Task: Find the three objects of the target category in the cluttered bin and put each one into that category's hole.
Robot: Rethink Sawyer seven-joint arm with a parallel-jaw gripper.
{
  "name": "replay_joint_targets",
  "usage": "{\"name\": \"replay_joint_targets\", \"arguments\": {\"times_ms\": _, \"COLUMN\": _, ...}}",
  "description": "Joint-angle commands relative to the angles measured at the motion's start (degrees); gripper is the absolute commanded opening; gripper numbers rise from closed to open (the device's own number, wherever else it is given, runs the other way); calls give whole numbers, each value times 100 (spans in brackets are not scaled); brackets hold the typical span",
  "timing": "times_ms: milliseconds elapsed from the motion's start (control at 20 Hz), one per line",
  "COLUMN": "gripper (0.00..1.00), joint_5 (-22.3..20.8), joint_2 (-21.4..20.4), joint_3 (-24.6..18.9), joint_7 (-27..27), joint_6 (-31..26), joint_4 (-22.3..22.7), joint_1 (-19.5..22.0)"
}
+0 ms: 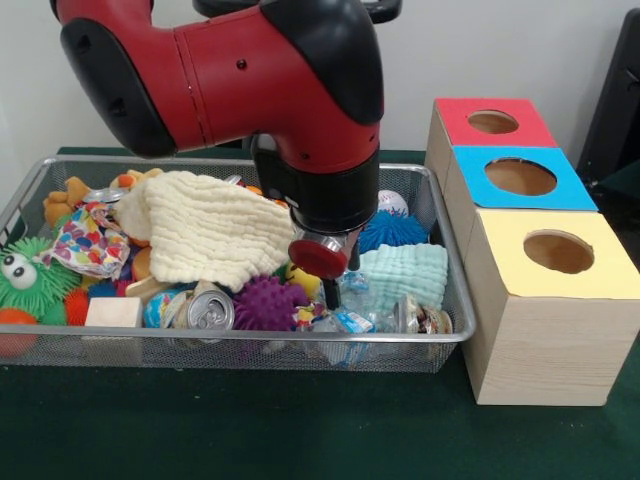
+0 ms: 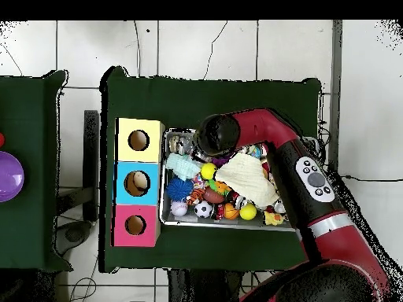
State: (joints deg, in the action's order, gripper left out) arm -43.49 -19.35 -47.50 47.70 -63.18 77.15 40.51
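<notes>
The wire mesh bin (image 1: 250, 345) holds a heap of clutter: a cream cloth (image 1: 210, 225), a mint cloth (image 1: 405, 272), a purple spiky ball (image 1: 265, 302), a blue spiky ball (image 1: 395, 230), a drink can (image 1: 210, 310), a wooden block (image 1: 113, 312) and a green spiky toy with eyes (image 1: 30, 275). My gripper (image 1: 338, 285) is down inside the bin, between the purple ball and the mint cloth, over crinkled clear plastic (image 1: 350, 320). In the overhead view the arm's wrist (image 2: 214, 134) covers it. Beside the bin stand the red (image 1: 492, 122), blue (image 1: 520, 177) and yellow (image 1: 558, 252) holes.
The wooden box row (image 2: 126, 182) sits right against the bin's side (image 2: 164, 206). A patterned cloth (image 1: 85, 240) and a white ball (image 1: 392, 202) also lie in the bin. A purple bowl (image 2: 9, 175) rests on a separate table.
</notes>
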Motion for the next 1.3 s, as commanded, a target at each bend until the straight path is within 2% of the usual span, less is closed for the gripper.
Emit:
{"name": "replay_joint_targets", "arguments": {"times_ms": 50, "gripper": 100, "joint_5": 161, "joint_2": 96, "joint_3": 427, "joint_7": -1233, "joint_6": -1147, "joint_4": -144, "joint_1": 31}}
{"name": "replay_joint_targets", "arguments": {"times_ms": 300, "gripper": 100, "joint_5": 169, "joint_2": 82, "joint_3": 282, "joint_7": -1488, "joint_6": -1182, "joint_4": -97, "joint_1": 93}}
{"name": "replay_joint_targets", "arguments": {"times_ms": 650, "gripper": 100, "joint_5": 145, "joint_2": 104, "joint_3": 258, "joint_7": -1373, "joint_6": -1140, "joint_4": -65, "joint_1": 143}}
{"name": "replay_joint_targets", "arguments": {"times_ms": 1150, "gripper": 100, "joint_5": 228, "joint_2": 267, "joint_3": 72, "joint_7": -1376, "joint_6": -707, "joint_4": 37, "joint_1": 254}}
{"name": "replay_joint_targets", "arguments": {"times_ms": 1300, "gripper": 100, "joint_5": 307, "joint_2": 420, "joint_3": -69, "joint_7": -1398, "joint_6": -411, "joint_4": 81, "joint_1": 332}}
